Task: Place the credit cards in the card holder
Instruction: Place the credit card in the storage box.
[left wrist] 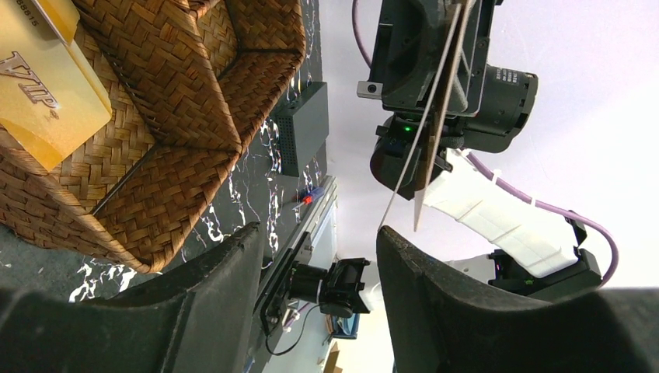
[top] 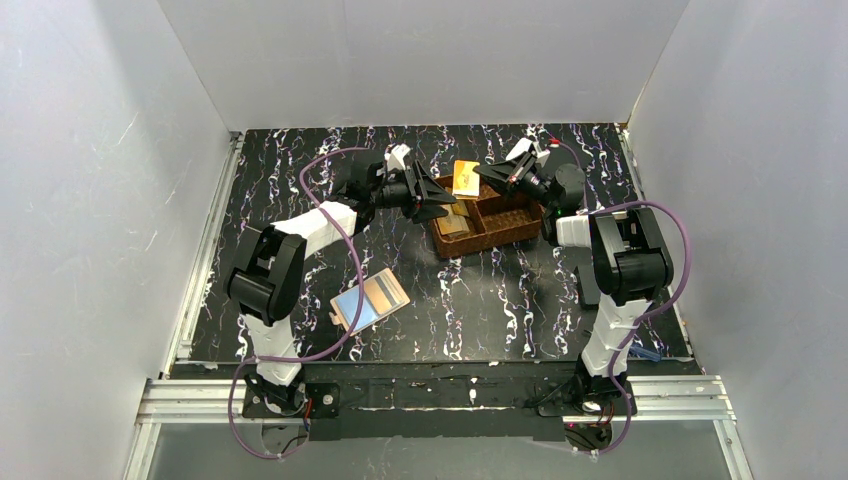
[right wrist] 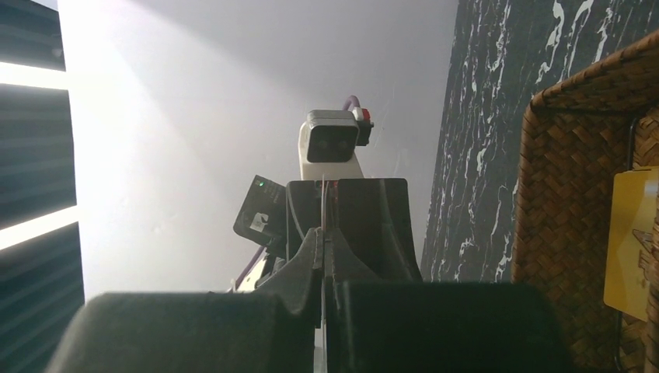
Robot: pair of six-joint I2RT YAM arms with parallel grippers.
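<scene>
My right gripper (top: 497, 174) is shut on an orange credit card (top: 465, 180) and holds it in the air over the basket's far left corner. The card shows edge-on in the right wrist view (right wrist: 322, 203), pinched between the fingers (right wrist: 323, 237), and edge-on in the left wrist view (left wrist: 437, 93). My left gripper (top: 432, 200) is open and empty (left wrist: 319, 241), facing the held card from the left, just short of it. More golden cards lie in the basket (top: 455, 222) (left wrist: 43, 85) (right wrist: 633, 241). The card holder (top: 368, 300) lies open on the table near the left arm, showing its orange and blue faces.
A brown woven three-compartment basket (top: 510, 222) (left wrist: 179, 101) (right wrist: 575, 202) stands at the middle back of the black marbled table (top: 480, 310). A small black box (left wrist: 303, 128) sits on the table by the right arm. White walls enclose three sides.
</scene>
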